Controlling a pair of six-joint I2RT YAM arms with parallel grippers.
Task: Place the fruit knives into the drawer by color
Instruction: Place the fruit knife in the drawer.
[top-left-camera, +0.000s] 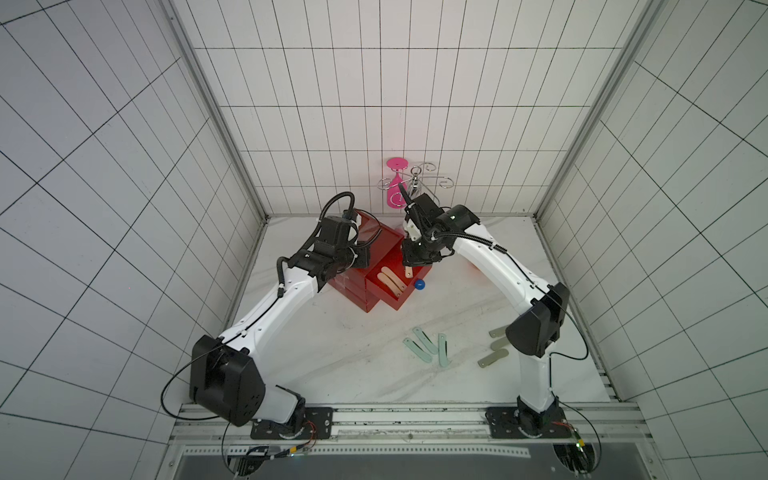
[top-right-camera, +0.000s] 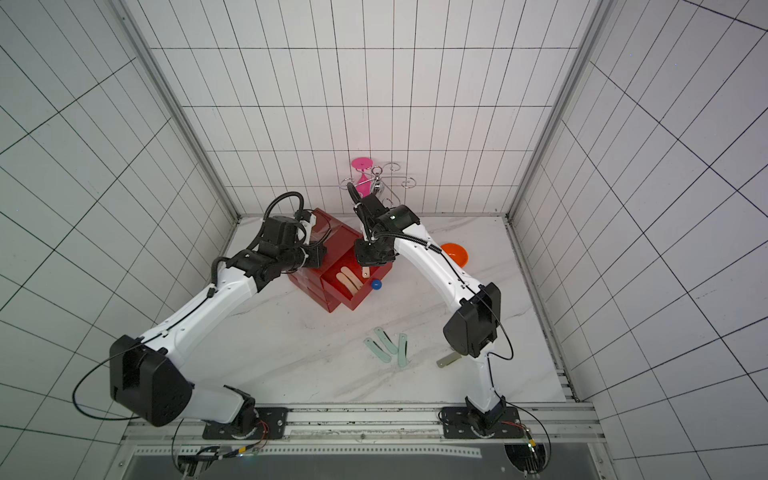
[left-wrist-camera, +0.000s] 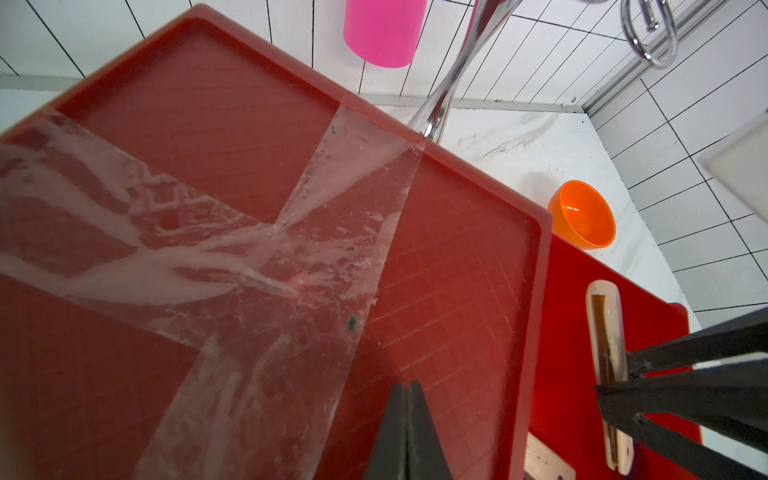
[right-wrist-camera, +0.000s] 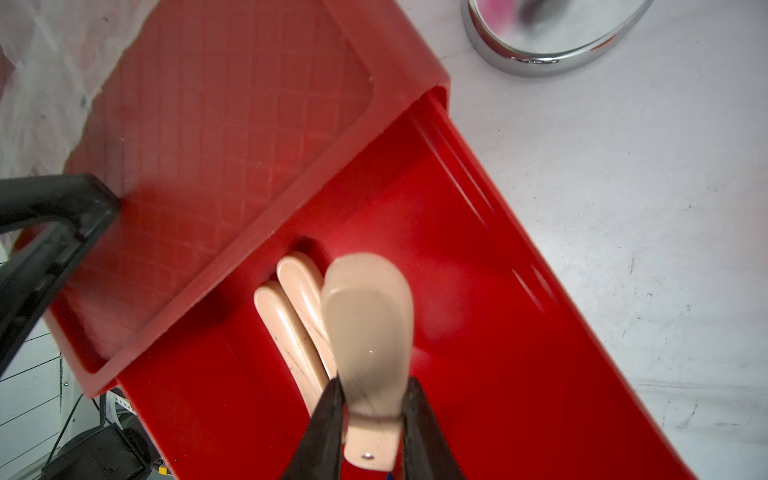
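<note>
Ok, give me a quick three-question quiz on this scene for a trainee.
1. True or false: the right tool grips a peach-beige knife over the open drawer.
2. How many mint green knives lie on the table?
3. The shut left tool sits over: A the chest's taped top, B the table, C the open drawer.
Key: 1 true; 2 three; 3 A.
</note>
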